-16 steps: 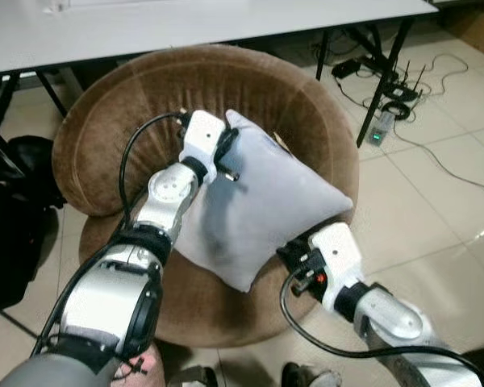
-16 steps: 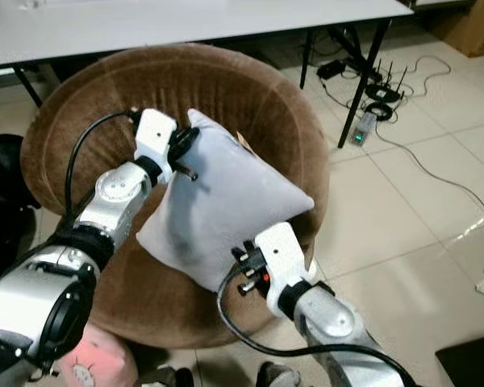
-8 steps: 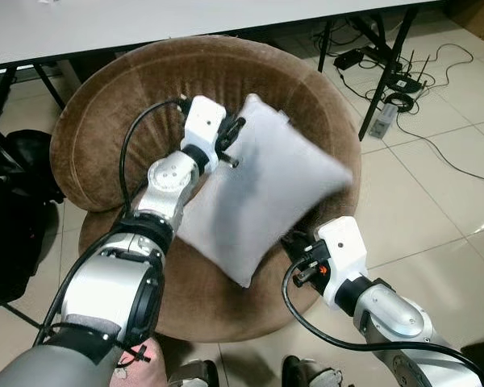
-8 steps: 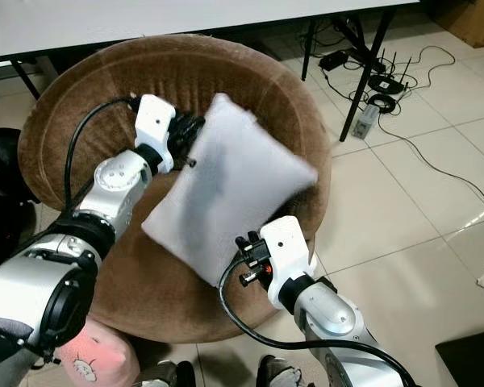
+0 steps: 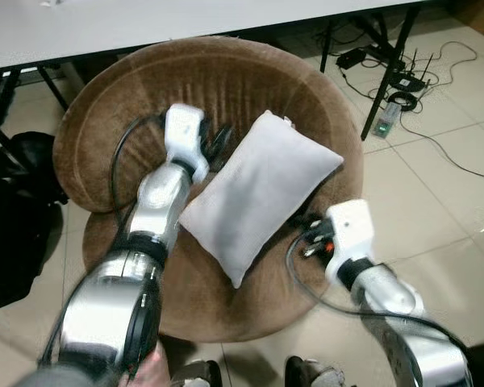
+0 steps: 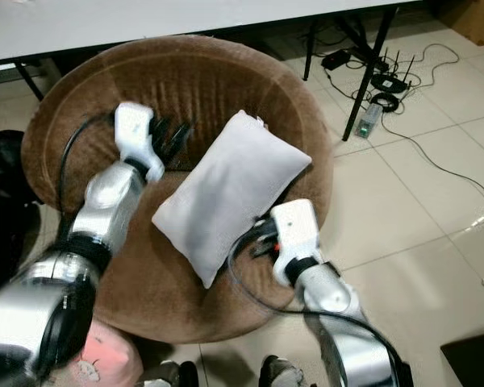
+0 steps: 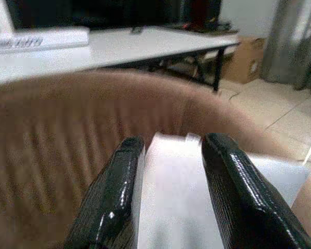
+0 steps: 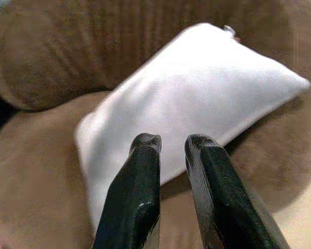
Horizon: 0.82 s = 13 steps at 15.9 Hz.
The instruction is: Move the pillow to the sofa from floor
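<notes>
- The pale grey rectangular fabric pillow (image 5: 256,202) lies tilted on the round brown plush sofa (image 5: 105,113), leaning toward its backrest.
- The left gripper (image 7: 171,150) hovers beside the pillow's upper edge, fingers spread, gripping nothing.
- The right gripper (image 8: 172,144) sits near the pillow's lower side, fingers narrowly parted, empty.
- A white tabletop (image 5: 105,24) stands behind.

**Silver arms, white wrists, black fingers**

Both arms are rounded silver shells split by black joint rings. Each ends in a boxy white wrist block. A black cable loops beside the left arm (image 5: 157,214); another curls under the right arm (image 5: 379,294). The left claw (image 7: 171,150) and right claw (image 8: 173,145) each carry two long, glossy black, lightly textured fingers.
</notes>
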{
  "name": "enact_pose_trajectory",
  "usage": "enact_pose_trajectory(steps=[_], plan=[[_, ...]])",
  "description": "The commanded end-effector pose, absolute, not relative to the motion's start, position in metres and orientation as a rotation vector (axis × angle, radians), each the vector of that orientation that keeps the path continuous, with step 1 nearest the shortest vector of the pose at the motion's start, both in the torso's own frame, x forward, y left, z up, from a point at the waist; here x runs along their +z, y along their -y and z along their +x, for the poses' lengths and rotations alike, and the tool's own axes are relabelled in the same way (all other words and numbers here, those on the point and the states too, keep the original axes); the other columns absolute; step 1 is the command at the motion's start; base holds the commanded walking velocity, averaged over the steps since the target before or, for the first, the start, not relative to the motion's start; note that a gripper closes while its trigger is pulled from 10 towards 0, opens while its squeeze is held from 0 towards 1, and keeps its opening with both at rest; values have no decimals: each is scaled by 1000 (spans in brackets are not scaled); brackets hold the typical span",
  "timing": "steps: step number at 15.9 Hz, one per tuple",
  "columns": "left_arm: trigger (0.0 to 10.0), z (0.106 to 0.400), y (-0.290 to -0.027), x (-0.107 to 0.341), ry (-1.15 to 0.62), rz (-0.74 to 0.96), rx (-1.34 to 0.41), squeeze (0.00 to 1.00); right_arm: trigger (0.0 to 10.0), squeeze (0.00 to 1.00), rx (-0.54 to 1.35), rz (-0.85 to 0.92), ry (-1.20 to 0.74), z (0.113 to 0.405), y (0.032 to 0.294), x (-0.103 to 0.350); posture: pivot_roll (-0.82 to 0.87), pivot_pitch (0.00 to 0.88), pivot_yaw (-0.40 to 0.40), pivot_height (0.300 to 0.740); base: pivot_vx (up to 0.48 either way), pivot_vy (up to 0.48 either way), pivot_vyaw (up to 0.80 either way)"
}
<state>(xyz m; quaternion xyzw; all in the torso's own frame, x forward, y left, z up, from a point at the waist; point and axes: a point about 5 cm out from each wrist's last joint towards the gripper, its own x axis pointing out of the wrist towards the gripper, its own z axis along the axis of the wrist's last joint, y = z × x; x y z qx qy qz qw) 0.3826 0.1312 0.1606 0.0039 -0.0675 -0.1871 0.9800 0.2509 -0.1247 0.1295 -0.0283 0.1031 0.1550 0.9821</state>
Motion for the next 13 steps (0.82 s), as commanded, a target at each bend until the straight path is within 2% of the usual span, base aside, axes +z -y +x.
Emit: enact_pose_trajectory(steps=[1,3,7,8,11,13], plan=[[10000,379,-129,168,152,26,-375,0,10000,0,263,-54,-199,257,131,128,-32,82,82,740,0,0,0],[10000,354,-126,162,169,96,-382,0,10000,0,169,-57,-188,274,139,123,-4,41,73,740,0,0,0],[10000,328,-140,152,175,115,-319,0,10000,0,151,-106,-143,288,138,122,21,12,59,740,0,0,0],[10000,307,-150,143,143,133,-266,0,10000,0,149,-69,-145,294,134,118,41,0,59,740,0,0,0],[10000,284,-150,139,104,108,-242,0,10000,0,135,-70,-163,301,134,112,49,0,46,740,0,0,0],[10000,279,-149,138,103,92,-215,0,10000,0,129,-69,-164,303,137,108,56,0,32,740,0,0,0]])
